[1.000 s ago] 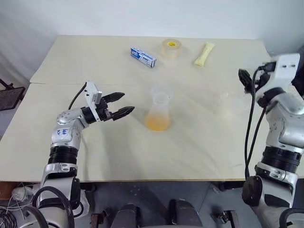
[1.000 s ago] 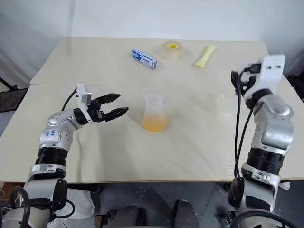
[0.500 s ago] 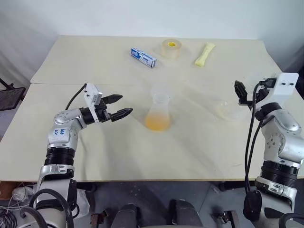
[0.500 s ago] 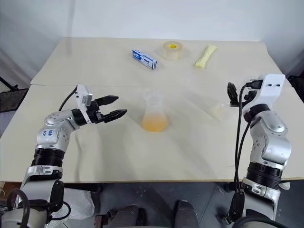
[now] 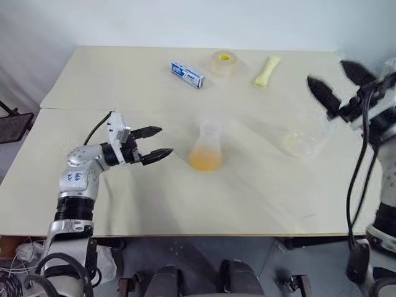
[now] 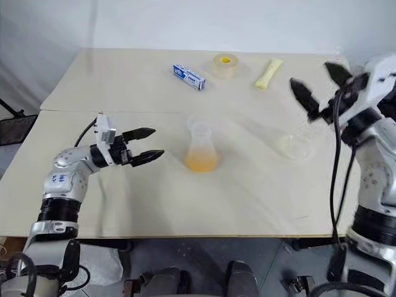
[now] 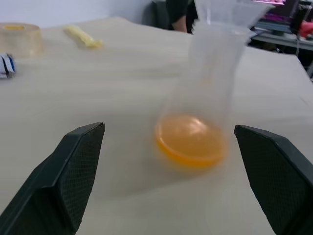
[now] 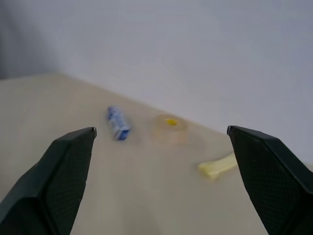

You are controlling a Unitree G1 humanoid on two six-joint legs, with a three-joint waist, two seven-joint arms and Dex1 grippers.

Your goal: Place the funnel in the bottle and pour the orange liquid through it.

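Observation:
The clear bottle (image 5: 206, 145) stands upright mid-table with orange liquid (image 5: 205, 161) pooled in its base. A clear funnel (image 7: 226, 11) sits in its neck. My left gripper (image 5: 164, 140) is open, level, a short way to the left of the bottle and pointing at it; in the left wrist view the bottle (image 7: 208, 73) and the orange liquid (image 7: 191, 142) lie ahead between its fingers. My right gripper (image 5: 326, 72) is open, empty and blurred, raised above the table's right side, up and away from a wide clear cup (image 5: 298, 144).
At the table's back lie a blue and white box (image 5: 187, 73), a tape roll (image 5: 223, 62) and a pale yellow packet (image 5: 266, 70). The wide clear cup rests on the table right of the bottle. A seam (image 5: 74, 109) crosses the table's left side.
My right gripper has opened and swung up and away from the clear cup, which now rests on the table. My left gripper has drawn back slightly from the bottle.

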